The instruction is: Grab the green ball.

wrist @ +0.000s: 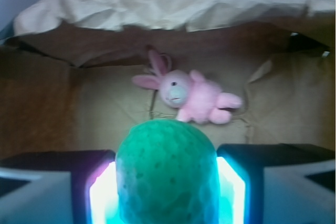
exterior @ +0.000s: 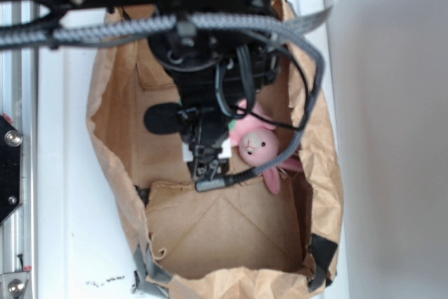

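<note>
Fingers [wrist: 233, 192]: two, one at each side of the green ball [wrist: 167, 174] in the wrist view, their lit inner faces pressed against its flanks; closed on it, ball held between them.

Gripper [wrist: 167, 195]: seen from the wrist view only by its two finger blocks at the bottom edge. In the exterior view the gripper [exterior: 206, 169] points down into the bag, tips largely hidden by the arm's own body.

Green ball: round, mint to deep green under the glow, pitted or ridged surface. Fills the lower centre of the wrist view. Mostly hidden by the arm in the exterior view, with a sliver of green showing against the bunny.

Pink bunny [wrist: 191, 95]: plush, lying on its side on the bag floor beyond the ball, ears toward the left, limbs toward the right; apart from the ball. In the exterior view the pink bunny [exterior: 257, 146] lies just right of the gripper, face up.

Paper bag [exterior: 231, 232]: brown, open-topped, crumpled rim, holding both toys and the lower arm; dark tape at its lower corners.

Cable [exterior: 175, 26]: grey braided, crossing the top of the exterior view and looping down past the bunny.

Table [exterior: 63, 173]: white, under the bag.
</note>
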Tool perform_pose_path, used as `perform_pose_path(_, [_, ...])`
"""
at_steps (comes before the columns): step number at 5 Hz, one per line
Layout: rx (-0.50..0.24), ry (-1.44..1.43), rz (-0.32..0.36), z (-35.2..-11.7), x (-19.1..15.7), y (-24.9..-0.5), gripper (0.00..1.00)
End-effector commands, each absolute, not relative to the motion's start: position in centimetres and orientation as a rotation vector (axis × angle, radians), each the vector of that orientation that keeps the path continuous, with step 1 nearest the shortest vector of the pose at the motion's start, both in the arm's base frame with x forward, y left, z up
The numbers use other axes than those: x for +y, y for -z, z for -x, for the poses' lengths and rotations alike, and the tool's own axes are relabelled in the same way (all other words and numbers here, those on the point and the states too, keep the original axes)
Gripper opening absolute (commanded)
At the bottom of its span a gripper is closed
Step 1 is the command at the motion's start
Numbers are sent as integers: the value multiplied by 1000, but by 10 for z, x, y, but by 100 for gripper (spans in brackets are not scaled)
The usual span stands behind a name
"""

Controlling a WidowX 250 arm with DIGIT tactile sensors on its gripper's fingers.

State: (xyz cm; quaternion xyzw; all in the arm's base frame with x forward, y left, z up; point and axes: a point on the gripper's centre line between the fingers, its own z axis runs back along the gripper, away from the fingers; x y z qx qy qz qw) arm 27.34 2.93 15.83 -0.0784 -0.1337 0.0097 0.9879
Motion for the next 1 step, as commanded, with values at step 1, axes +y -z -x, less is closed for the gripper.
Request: perform_pose_path(1, [-295, -24, 126, -276, 35, -171, 0])
